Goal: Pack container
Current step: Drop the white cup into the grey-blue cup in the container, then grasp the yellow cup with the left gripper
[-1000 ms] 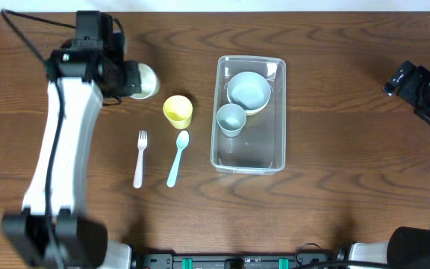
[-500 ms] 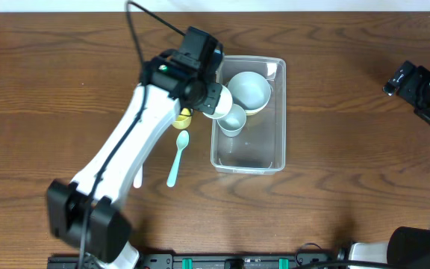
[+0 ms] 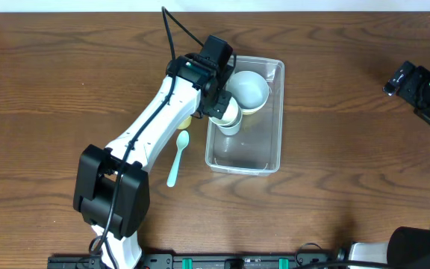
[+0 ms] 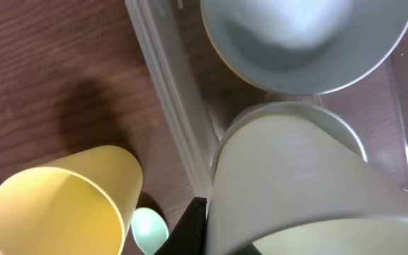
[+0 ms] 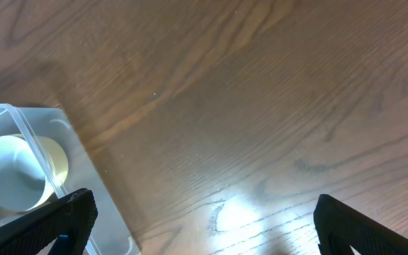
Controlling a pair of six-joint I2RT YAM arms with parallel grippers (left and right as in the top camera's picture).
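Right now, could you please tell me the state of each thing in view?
Container: lidless, partly packed.
Bowl: upright, empty, in container.
Blue cup: upright in container.
Cream cup: held over blue cup.
Yellow cup: upright, empty, on table.
Spoon: lying on table.
Left pincer: shut on cream cup.
Right pincer: open, empty.

bowl [image 3: 251,90] in container [image 3: 258,151], spoon [image 3: 176,157] left
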